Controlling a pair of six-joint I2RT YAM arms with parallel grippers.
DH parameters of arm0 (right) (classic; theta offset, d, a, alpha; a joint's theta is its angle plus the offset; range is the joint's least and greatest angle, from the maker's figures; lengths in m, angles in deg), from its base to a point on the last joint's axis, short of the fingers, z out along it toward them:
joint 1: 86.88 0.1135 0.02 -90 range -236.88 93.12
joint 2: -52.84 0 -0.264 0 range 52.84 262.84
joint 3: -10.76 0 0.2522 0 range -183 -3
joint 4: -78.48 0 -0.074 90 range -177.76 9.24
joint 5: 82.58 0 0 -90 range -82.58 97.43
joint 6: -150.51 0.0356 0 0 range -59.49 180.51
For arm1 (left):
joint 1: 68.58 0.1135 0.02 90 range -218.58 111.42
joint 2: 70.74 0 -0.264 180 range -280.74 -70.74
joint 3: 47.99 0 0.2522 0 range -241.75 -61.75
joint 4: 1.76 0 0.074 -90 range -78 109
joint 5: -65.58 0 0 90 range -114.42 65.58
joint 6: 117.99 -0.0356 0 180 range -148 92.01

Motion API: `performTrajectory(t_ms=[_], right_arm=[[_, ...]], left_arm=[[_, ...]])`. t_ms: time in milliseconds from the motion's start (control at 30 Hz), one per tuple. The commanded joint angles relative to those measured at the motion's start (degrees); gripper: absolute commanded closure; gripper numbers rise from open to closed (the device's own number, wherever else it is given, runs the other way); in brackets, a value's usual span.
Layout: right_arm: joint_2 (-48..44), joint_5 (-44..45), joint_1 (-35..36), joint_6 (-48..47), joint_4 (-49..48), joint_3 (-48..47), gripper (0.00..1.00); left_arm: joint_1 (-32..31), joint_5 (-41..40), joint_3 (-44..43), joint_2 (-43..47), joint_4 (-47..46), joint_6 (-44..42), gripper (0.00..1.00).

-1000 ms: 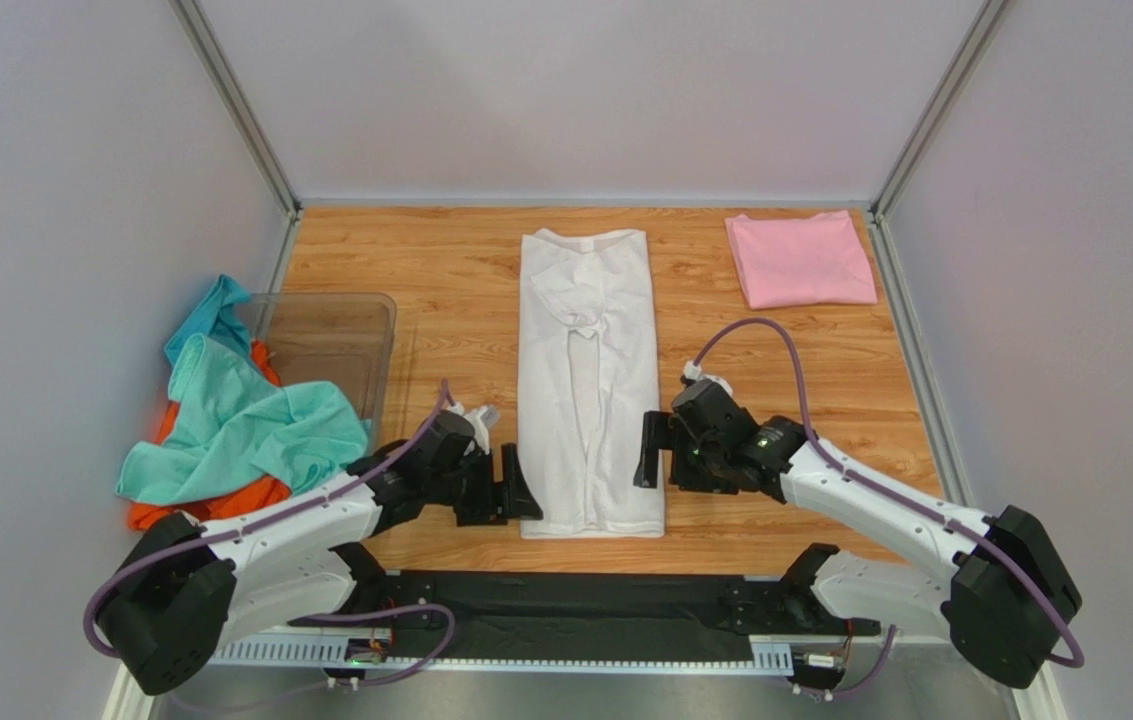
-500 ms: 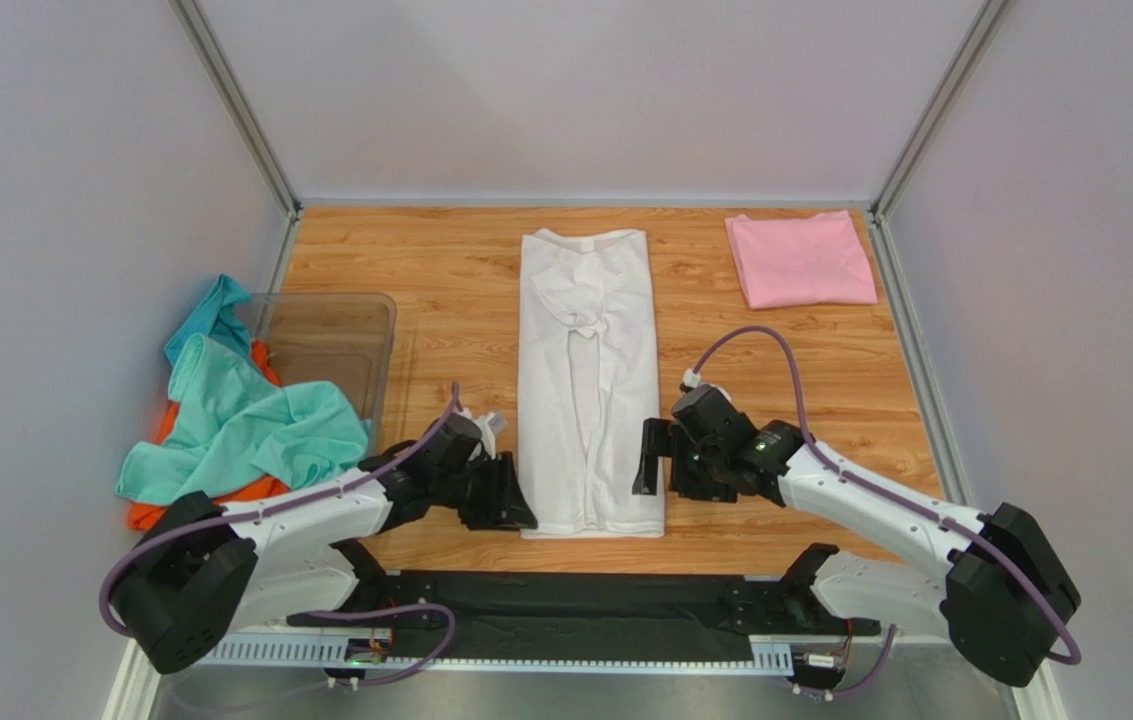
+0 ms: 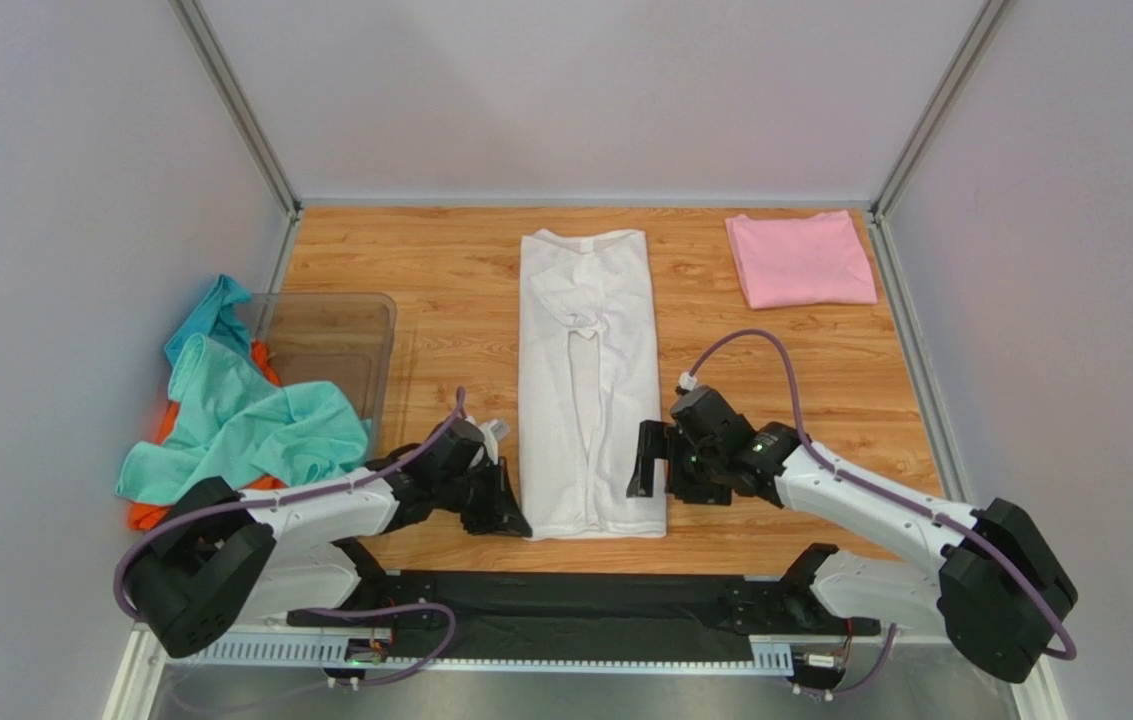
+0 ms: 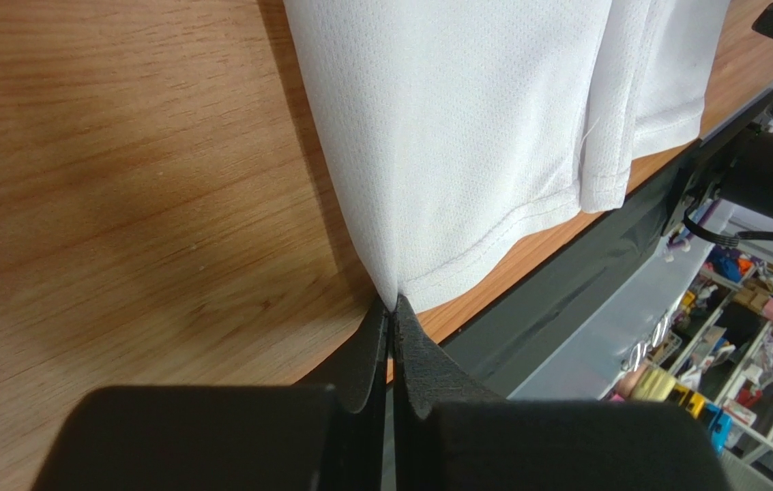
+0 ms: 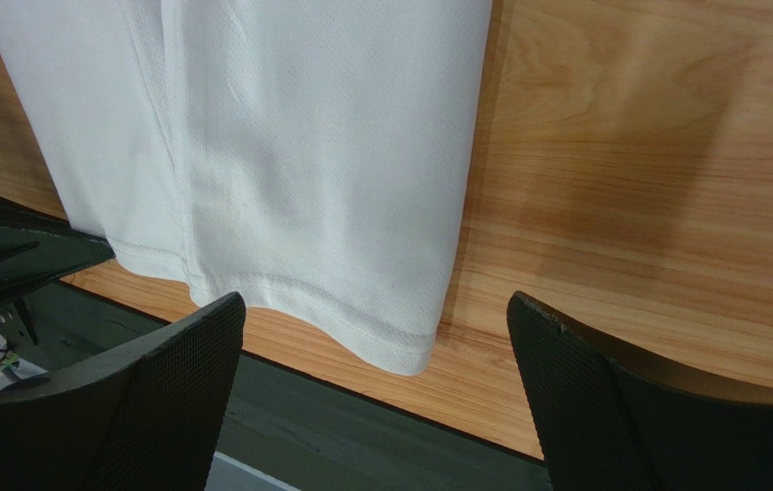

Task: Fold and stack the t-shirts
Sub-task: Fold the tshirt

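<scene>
A long folded shirt (image 3: 589,383) lay in the middle, a smaller folded shirt (image 3: 801,258) behind it to the right, a shirt heap (image 3: 234,428) over the bin (image 3: 335,333) at left.

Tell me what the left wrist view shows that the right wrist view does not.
Only the left wrist view: the full shelves beyond the table. Only the right wrist view: the shirt's near right corner lying ungripped between the fingers of the open right pincer. Both: the tips of the left pincer shut on the near left corner of the white t-shirt, and the shirt lying on the wooden table.
</scene>
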Motion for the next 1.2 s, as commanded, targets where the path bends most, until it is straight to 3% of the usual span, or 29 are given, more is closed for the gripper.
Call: performTrajectory(t_ms=[0, 267, 433, 533, 633, 700, 733, 900, 1033, 1167], right_arm=[[-0.35, -2.33, 0.00, 0.51, -1.65, 0.97, 0.00], [-4.48, -6.38, 0.00, 0.15, 3.28, 3.96, 0.03], [-4.22, -9.37, 0.17, 1.12, -1.90, 6.86, 0.10], [-1.50, -9.90, 0.35, 2.00, -4.18, 7.04, 0.19], [0.26, -9.99, 0.62, 2.70, -5.51, 7.30, 0.38], [1.14, -9.46, 0.62, 2.88, -5.25, 7.22, 0.45], [1.32, -9.28, 0.61, 3.06, -4.73, 7.22, 0.56], [2.46, -7.62, 0.70, 3.58, -2.01, 7.13, 0.68], [2.90, -6.47, 0.79, 3.41, 0.64, 7.13, 0.93], [1.68, -6.56, 0.79, 2.88, 1.96, 7.65, 1.00]], left_arm=[[-0.43, -1.34, 0.89, -1.16, 1.49, -0.79, 1.00], [-0.52, -3.10, 0.98, 2.62, 4.92, -0.87, 1.00], [-0.43, -3.36, 1.50, 3.24, 4.14, -0.61, 1.00], [-0.52, -2.66, 1.51, 2.71, 3.17, -0.35, 1.00], [-0.43, -3.10, 2.12, 3.24, 3.26, 0.27, 1.00], [-0.43, -3.27, 2.47, 3.94, 3.34, 0.36, 1.00], [-0.52, -3.27, 2.65, 4.20, 3.34, 0.62, 1.00], [-0.43, -3.97, 3.35, 5.87, 4.05, 1.06, 1.00], [-0.52, -4.94, 3.79, 7.10, 5.36, 1.41, 1.00], [-0.52, -4.95, 4.40, 8.68, 6.07, 1.76, 1.00]])
